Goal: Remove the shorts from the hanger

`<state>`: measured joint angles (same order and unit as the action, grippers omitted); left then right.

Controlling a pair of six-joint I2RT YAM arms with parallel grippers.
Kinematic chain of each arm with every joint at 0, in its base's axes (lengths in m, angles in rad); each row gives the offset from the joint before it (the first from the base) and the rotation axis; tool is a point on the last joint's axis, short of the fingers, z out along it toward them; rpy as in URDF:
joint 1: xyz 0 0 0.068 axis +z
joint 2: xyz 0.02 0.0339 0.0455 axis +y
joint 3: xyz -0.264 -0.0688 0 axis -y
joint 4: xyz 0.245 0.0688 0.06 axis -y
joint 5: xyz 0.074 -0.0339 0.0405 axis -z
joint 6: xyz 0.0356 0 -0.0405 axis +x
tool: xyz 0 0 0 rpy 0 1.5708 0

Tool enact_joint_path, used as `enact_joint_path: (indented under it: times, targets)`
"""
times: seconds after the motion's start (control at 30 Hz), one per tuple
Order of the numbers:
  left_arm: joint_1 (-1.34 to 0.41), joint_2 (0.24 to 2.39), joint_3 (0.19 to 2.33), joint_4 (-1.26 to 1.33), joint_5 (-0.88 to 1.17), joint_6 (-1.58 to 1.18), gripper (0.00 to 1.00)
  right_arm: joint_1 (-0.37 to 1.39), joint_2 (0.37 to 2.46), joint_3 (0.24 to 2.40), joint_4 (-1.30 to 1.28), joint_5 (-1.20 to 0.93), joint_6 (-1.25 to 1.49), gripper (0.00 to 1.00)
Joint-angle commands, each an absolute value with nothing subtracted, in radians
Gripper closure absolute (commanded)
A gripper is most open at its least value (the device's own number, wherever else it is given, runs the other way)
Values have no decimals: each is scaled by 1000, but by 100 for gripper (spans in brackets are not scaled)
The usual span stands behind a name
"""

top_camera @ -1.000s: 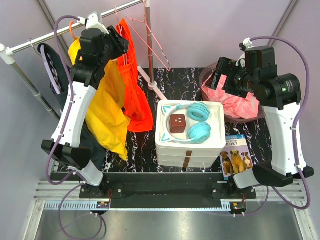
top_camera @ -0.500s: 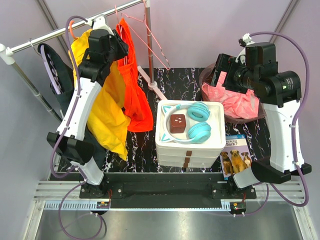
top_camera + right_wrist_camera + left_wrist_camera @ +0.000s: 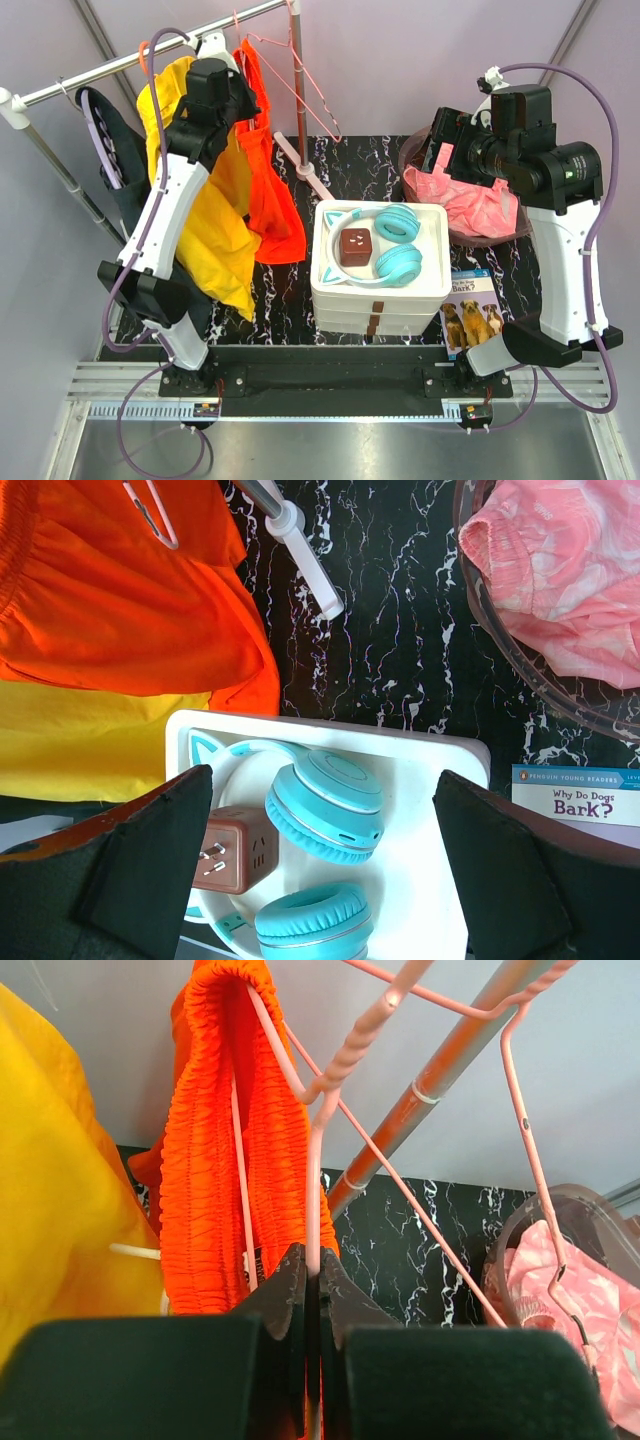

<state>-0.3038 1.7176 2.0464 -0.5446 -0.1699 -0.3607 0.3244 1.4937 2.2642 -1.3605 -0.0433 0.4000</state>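
Clothes rail (image 3: 440, 1068): shorts (image 3: 205, 1170) above left gripper (image 3: 312, 1285)

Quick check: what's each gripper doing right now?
Left gripper: closed on the pink hanger wire.
Right gripper: open, holding nothing.

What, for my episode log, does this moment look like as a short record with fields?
target: orange elastic-waist shorts, draped over the thin pink wire hanger
hanger: hangs from the grey metal rail
left gripper: shut on the hanger wire
right gripper: open, empty, above the white tray
tray contents: teal headphones, brown cube
beside shorts: yellow garment
task state: shorts not yet off the hanger
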Motion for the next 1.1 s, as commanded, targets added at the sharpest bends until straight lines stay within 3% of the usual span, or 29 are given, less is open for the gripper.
enact_joint_path:
  times: [0.0,0.57,0.93,1.07]
  targets:
    - [-307,1623,2108,-474,-170,-324,100,322,1480,2281,-1467,-38,385,0]
    - [-307,1335,1970,-557,49,-374,100,322,1499,2298,-1451,-107,357,0]
    - [-305,1135,1750,-561,290,-324,100,322,1477,2234,-1286,-360,383,0]
    - [-305,1095,1703,-555,423,-266,100,333,1416,2085,-1125,-486,411,0]
